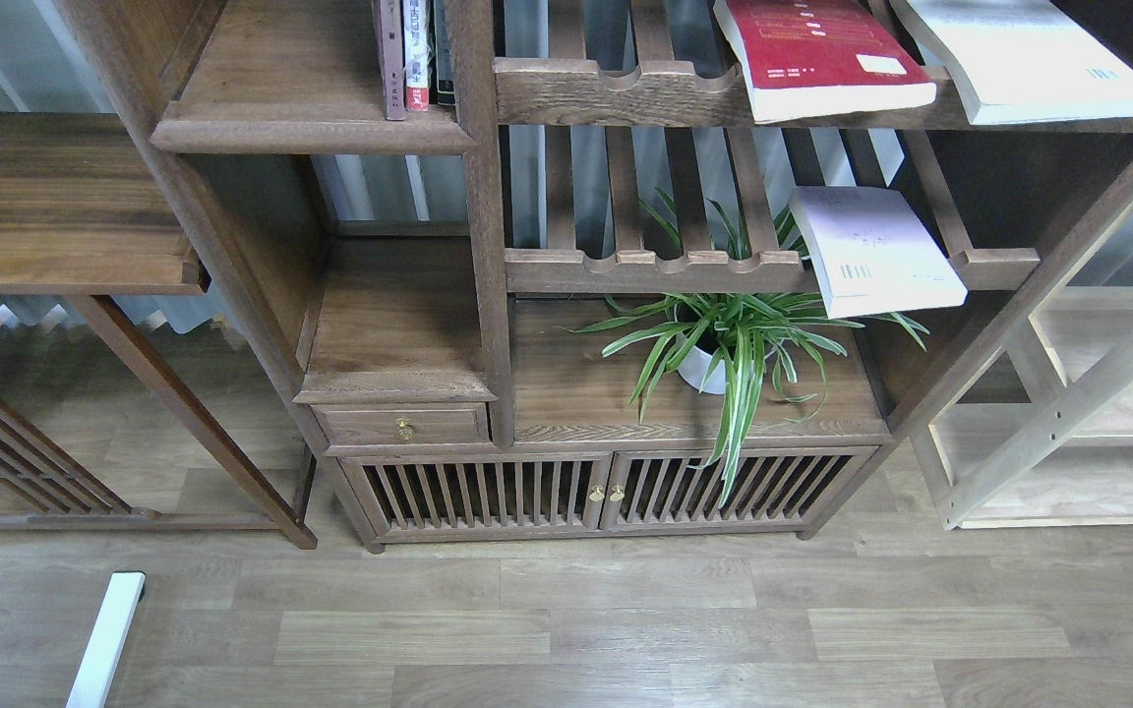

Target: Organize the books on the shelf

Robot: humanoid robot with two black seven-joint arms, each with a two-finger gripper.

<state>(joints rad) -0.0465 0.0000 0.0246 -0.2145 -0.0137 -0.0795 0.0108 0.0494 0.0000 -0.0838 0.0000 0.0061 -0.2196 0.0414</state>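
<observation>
Head view shows no arms, so gripper state can't be told: red book (817, 54) and white-backed book (1024, 54) lie flat on the upper slatted rack (626, 93), lavender book (871, 251) on the lower rack (645, 267), all overhanging the rails. Likely stiff, fairly heavy, slick covers; pinch the overhanging edges. Solid shelf (311, 133) upper left has open room beside the thin upright books (416, 54).

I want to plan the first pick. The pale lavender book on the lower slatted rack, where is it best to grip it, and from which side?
Probably grip the pale lavender book at its front edge, coming from the front. It lies flat, and that edge sticks out past the lower rack's front rail, so jaws could close above and below it.
</observation>
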